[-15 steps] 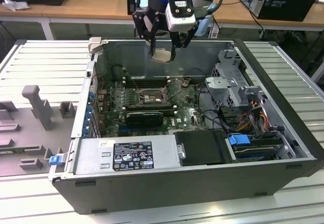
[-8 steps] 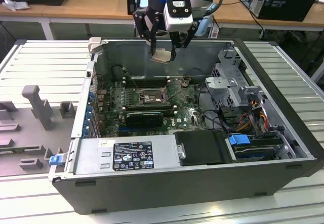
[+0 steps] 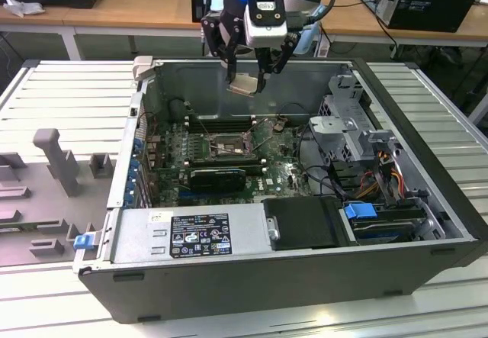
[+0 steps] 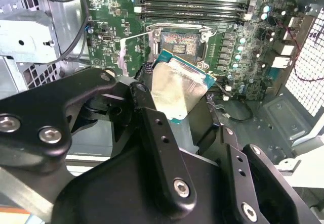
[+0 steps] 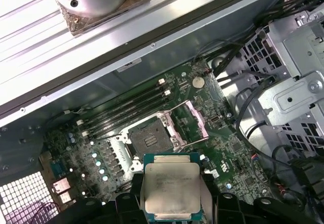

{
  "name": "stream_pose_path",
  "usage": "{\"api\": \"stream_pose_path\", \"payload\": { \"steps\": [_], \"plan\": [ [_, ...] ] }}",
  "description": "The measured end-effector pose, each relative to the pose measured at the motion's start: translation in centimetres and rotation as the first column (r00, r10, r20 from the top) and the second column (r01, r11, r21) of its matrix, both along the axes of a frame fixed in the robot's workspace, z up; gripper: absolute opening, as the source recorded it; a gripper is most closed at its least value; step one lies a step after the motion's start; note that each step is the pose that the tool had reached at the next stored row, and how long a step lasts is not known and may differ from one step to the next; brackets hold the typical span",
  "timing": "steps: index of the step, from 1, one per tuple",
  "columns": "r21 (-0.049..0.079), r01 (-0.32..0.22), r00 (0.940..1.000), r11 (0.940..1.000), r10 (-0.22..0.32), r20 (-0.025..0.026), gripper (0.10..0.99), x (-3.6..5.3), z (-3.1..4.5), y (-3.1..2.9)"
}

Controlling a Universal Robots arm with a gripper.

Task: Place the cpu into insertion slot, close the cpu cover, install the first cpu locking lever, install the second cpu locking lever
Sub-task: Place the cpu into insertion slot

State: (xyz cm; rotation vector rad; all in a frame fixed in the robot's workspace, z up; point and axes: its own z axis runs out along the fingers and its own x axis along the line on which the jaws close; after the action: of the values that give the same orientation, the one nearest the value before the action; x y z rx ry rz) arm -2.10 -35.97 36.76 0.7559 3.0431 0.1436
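Observation:
My gripper (image 3: 245,75) hangs above the open computer case, shut on the cpu (image 3: 245,85), a small square chip with a pale metal face. In both wrist views the cpu (image 5: 172,186) (image 4: 178,90) sits between the black fingers (image 5: 126,206), held well above the green motherboard. The insertion slot (image 5: 148,139) (image 4: 181,44) (image 3: 226,147) lies open and bare below. Its cpu cover (image 5: 195,117) (image 4: 132,54) is flipped up beside it. A thin locking lever (image 5: 195,142) stands free along the socket's edge.
Long black memory slots (image 5: 126,107) run beside the socket. A metal drive cage (image 3: 351,124) with cables stands at the exterior view's right. The power supply (image 3: 191,235) lies along the case's near wall. Grey fixtures (image 3: 53,155) rest on the table at the left.

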Motion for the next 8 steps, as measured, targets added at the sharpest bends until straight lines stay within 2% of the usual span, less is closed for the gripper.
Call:
{"api": "stream_pose_path", "payload": {
  "steps": [8],
  "plan": [
    [0.000, 0.054, 0.9985, 0.9985, -0.054, 0.0000, 0.525, 0.00, -0.01, 0.00]
  ]
}}
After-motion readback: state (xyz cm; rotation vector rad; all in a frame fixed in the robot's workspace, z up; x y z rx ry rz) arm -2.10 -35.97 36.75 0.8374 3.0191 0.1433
